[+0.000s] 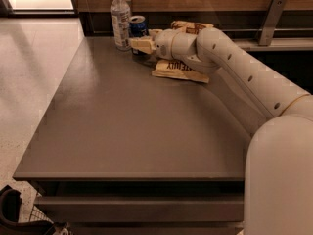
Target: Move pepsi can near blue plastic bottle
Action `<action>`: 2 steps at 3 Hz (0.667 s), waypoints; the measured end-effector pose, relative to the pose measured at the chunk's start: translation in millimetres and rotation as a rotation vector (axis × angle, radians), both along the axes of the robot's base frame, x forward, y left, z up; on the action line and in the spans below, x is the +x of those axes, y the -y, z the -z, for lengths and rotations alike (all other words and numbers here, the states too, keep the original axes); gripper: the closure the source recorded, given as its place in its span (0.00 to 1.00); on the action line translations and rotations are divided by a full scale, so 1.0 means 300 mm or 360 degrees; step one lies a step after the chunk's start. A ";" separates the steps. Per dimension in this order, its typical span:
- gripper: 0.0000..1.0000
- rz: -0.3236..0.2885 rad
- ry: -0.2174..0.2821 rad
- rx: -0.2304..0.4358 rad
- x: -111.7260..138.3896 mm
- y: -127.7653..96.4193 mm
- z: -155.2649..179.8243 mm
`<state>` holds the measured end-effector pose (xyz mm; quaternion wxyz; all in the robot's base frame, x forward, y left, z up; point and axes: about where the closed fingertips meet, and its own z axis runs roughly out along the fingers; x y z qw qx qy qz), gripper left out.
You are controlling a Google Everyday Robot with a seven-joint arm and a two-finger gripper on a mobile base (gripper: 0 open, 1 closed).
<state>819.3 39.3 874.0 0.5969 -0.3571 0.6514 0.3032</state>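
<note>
The pepsi can (138,26), dark blue with a silver top, stands upright at the back of the grey table (132,131). Just to its left and close beside it stands the blue plastic bottle (119,22), clear with a white cap and a pale label. My gripper (141,44) reaches in from the right. It sits low in front of the can and covers the can's lower part. I cannot tell whether it touches the can.
A tan snack bag (177,70) lies flat under my forearm, right of the can. A second bag (191,27) sits behind it near the back wall. A metal bracket (272,19) stands at the back right. The table's left edge drops to a pale floor (29,82).
</note>
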 end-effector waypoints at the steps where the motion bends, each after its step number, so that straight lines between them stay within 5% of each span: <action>1: 0.00 -0.0011 -0.0002 0.0002 -0.002 -0.017 0.002; 2: 0.00 -0.0011 -0.0002 0.0002 -0.002 -0.018 0.002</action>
